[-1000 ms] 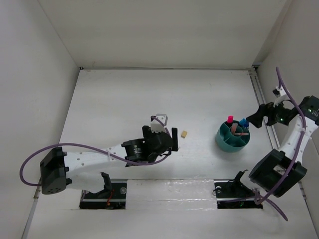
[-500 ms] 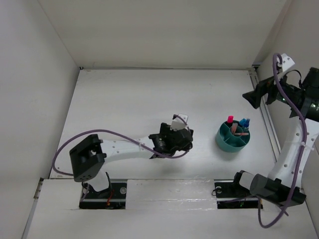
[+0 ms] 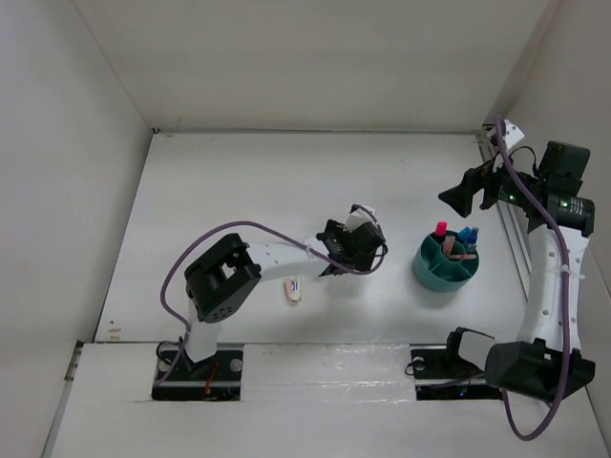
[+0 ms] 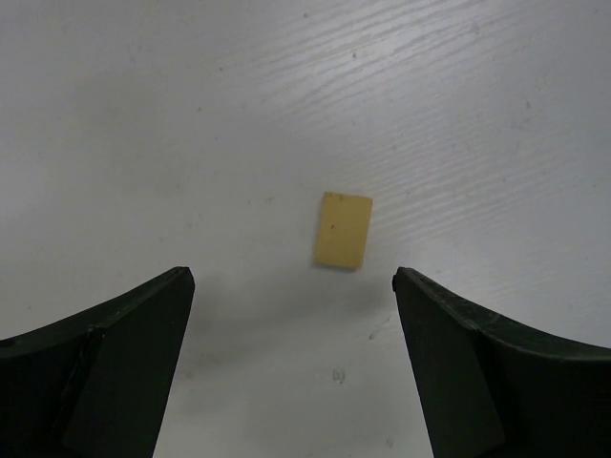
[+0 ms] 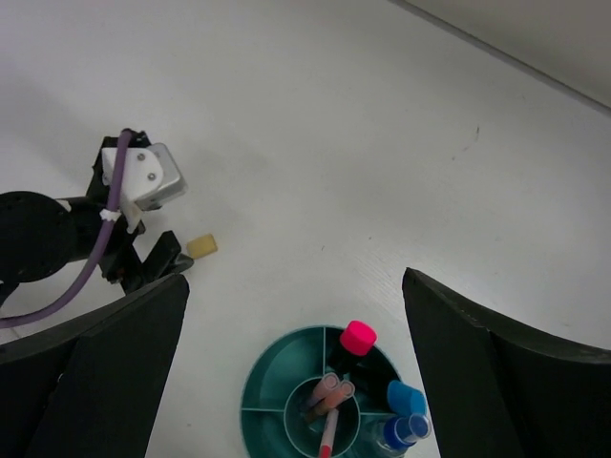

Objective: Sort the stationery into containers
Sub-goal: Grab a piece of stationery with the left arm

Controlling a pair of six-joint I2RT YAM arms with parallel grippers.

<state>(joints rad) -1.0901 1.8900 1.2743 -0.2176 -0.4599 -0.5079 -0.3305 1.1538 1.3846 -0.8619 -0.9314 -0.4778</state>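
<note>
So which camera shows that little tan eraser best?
The left wrist view: the eraser lies large and clear, just ahead of the left end effector. The right wrist view shows it small; from above the arm hides it.

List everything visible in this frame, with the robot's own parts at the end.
table: 1, white, walled on three sides
organiser: 1, teal, round, on the table's right side
highlighters: 2, black, one pink-capped and one blue-capped, upright in the organiser's outer compartments
pens: at least two, pink-orange, in the organiser's centre compartment
bottle: 1, clear with a blue cap, in an outer compartment beside the blue-capped highlighter
eraser: 1, tan, flat on the table, just ahead of the left hand's fingertips
small block: 1, pinkish, loose on the table toward the near edge
left hand: 1, black, open, over the eraser
right hand: 1, black, open, empty, raised above the organiser
</note>
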